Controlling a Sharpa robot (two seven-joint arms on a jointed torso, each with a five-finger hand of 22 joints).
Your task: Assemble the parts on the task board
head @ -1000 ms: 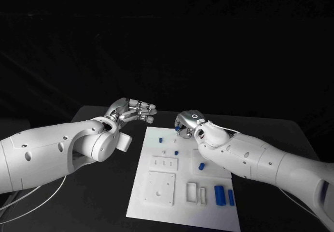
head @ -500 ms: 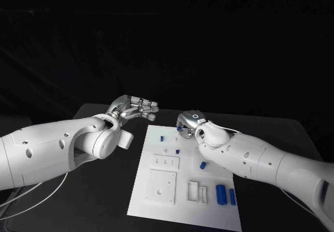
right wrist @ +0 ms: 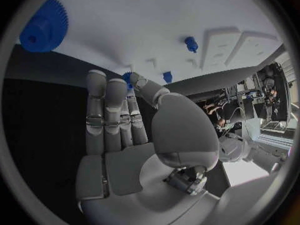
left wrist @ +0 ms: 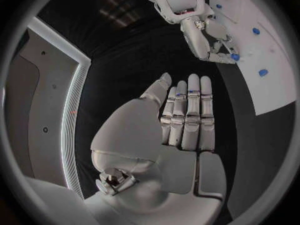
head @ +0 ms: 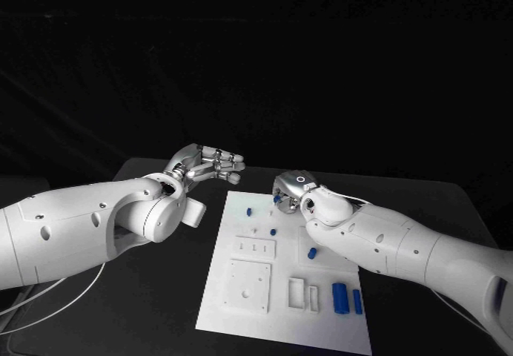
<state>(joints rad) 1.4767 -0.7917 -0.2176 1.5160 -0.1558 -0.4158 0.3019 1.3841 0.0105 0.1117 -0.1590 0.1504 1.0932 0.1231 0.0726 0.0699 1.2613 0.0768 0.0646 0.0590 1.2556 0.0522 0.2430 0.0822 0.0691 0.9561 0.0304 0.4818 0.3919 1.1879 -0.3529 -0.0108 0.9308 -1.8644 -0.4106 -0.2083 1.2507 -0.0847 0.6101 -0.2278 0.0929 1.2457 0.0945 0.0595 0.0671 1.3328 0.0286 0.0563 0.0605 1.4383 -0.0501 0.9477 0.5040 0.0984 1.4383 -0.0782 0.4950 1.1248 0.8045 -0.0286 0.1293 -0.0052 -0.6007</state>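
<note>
The white rectangular task board (head: 280, 278) lay in the middle of the black table (head: 428, 204), with small blue plastic parts (head: 340, 298) on it. The left silver hand (head: 210, 166) hovered beside the board's far corner, fingers straight and together, holding nothing. The right silver hand (head: 288, 191) was over the board's far end, pinching a small blue part (left wrist: 234, 57) at its fingertips.

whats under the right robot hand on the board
The right robot hand hovers over the far end of the task board. A small blue part shows at its fingertips; whether it is pinched is unclear. In the head view the hand covers the board beneath.
</note>
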